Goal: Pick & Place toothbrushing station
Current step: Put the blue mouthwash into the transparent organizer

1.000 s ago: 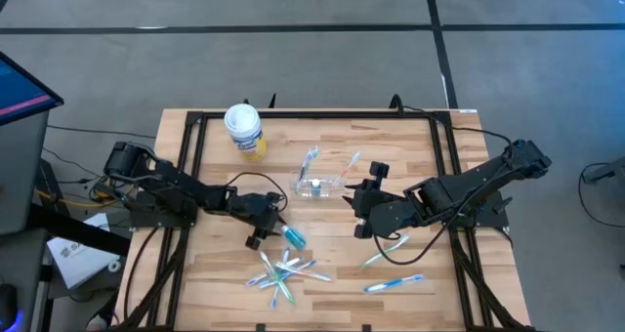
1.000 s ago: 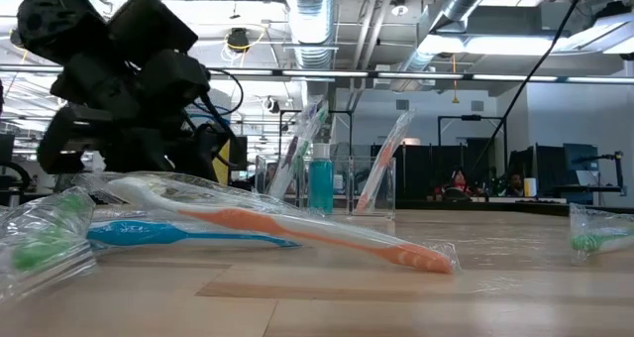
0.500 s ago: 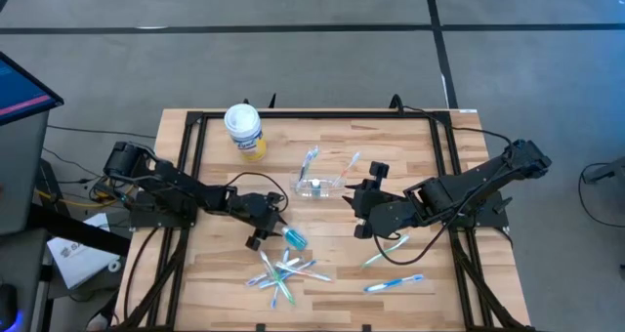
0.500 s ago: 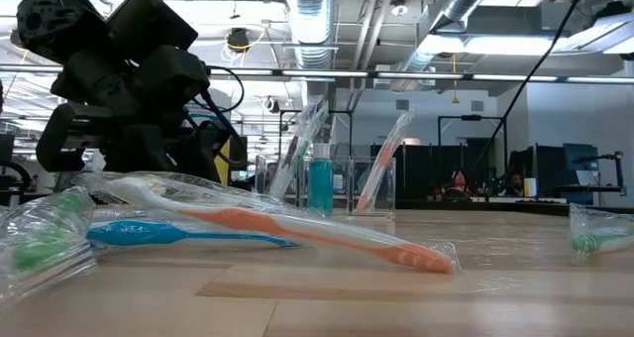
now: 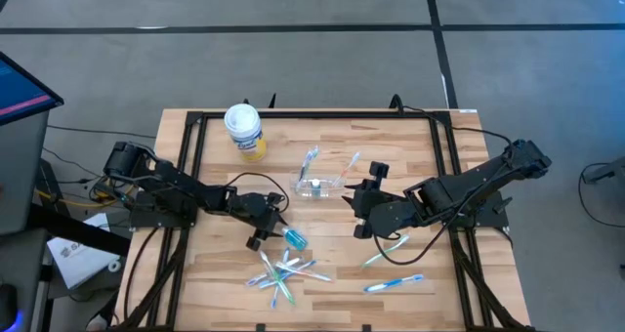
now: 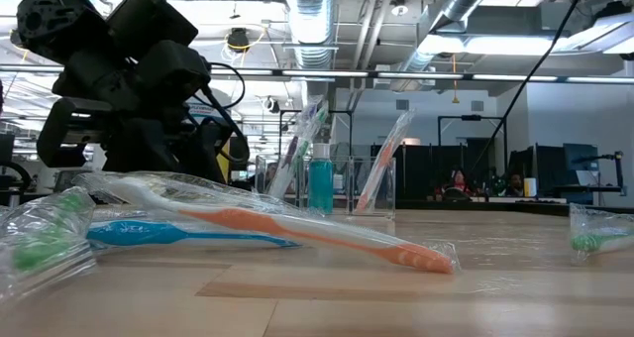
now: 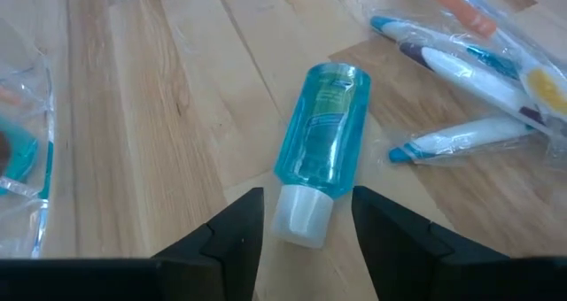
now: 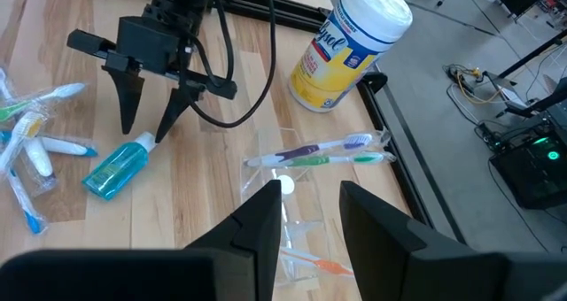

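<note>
Left gripper (image 7: 301, 214) spread, fingers straddling teal bottle's (image 7: 321, 128) white cap, apparently not touching. Right gripper (image 8: 310, 214) spread, empty.

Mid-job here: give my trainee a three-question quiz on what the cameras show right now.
1. True or false: the left gripper stands open over the white cap of the teal bottle lying on the wooden table.
2. What leans in the small clear plastic cup? A) wrapped toothbrushes B) a sponge C) nothing
3. Fill in: the white tub with a yellow label stands near the table's ___ edge, the one away from the loose pile of wrapped toothbrushes.

Key: 1 true; 2 A; 3 far.
</note>
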Action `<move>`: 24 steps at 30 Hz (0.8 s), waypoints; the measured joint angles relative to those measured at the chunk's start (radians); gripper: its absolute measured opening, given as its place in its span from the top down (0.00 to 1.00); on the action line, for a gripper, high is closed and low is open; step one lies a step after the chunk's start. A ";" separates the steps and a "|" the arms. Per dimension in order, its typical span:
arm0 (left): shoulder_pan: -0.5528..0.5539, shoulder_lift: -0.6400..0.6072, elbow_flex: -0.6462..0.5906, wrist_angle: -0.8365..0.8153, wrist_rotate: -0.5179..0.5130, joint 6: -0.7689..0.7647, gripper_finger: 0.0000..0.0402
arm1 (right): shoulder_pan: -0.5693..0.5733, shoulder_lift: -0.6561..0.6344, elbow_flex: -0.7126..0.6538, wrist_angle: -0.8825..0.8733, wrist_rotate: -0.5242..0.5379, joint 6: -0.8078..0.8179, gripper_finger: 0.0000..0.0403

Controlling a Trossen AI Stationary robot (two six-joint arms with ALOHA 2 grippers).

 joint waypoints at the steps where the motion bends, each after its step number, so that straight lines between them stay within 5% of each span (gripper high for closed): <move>1: 0.000 0.000 0.000 0.000 0.000 0.000 0.58 | 0.000 0.000 0.000 0.000 0.000 0.000 0.73; 24: 0.000 0.104 0.001 0.079 -0.009 -0.011 0.58 | 0.000 0.000 0.000 0.006 -0.005 0.000 0.73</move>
